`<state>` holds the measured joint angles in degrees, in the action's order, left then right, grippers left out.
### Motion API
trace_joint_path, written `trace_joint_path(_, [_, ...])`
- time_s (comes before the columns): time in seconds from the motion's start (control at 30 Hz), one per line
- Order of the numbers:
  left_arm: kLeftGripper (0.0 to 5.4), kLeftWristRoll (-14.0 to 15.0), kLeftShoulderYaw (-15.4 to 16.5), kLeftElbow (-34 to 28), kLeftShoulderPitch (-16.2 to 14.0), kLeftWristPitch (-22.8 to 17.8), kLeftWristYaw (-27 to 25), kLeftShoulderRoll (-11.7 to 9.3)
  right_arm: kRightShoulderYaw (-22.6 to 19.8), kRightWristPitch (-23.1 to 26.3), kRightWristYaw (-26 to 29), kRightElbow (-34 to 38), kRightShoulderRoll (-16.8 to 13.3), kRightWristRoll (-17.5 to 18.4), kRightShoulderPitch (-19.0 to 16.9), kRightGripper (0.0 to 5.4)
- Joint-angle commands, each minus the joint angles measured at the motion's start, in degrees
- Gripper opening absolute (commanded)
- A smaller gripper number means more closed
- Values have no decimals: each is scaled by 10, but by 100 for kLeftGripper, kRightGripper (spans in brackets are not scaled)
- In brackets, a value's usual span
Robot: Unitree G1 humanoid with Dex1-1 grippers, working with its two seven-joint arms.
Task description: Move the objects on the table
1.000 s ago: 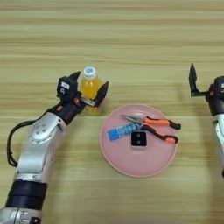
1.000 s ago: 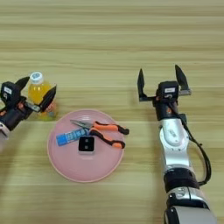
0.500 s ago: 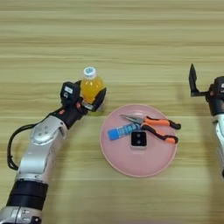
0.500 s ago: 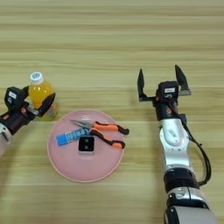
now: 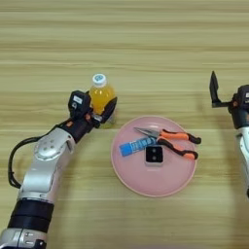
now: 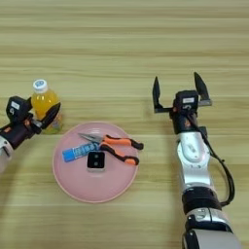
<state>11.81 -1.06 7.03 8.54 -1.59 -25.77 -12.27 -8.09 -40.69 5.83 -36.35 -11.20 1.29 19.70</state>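
Left gripper (image 5: 96, 111) has its jaws around the bottle (image 5: 101, 97) at the plate's (image 5: 160, 182) ten o'clock, clamped on it. Now lift straight. Right gripper (image 6: 179, 92) idles, jaws wide, empty.

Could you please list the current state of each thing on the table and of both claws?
Juice bottle: upright, capped, between the left claw's fingers.
Pink plate: flat, holding three things.
Pliers: lying on the plate.
Blue tube: lying on the plate.
Black block: flat on the plate.
Left claw: around the bottle.
Right claw: open, empty.
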Motion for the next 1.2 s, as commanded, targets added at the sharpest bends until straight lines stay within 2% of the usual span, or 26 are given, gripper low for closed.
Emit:
trace_joint_path(0.03, [340,0,-4,-14,4,-3,-10,-3,11,8,33,13,-4,15,8,540])
trace_joint_path(0.2, [340,1,-2,-27,10,-4,-18,-6,27,30,88,60,-4,47,9,540])
trace_joint_path(0.33, [340,1,-4,-37,13,-4,-26,-8,39,69,137,120,-8,82,7,540])
trace_joint_path(0.67, [340,3,-8,-67,28,-7,-46,-12,80,170,278,238,-41,150,1,540])
trace_joint_path(0.87, [340,-1,-11,-76,42,-13,-51,-14,103,226,350,287,-59,176,-7,540])
trace_joint_path(1.2, [340,-1,-20,-104,47,-21,-56,-16,145,283,438,339,-87,181,-18,540])
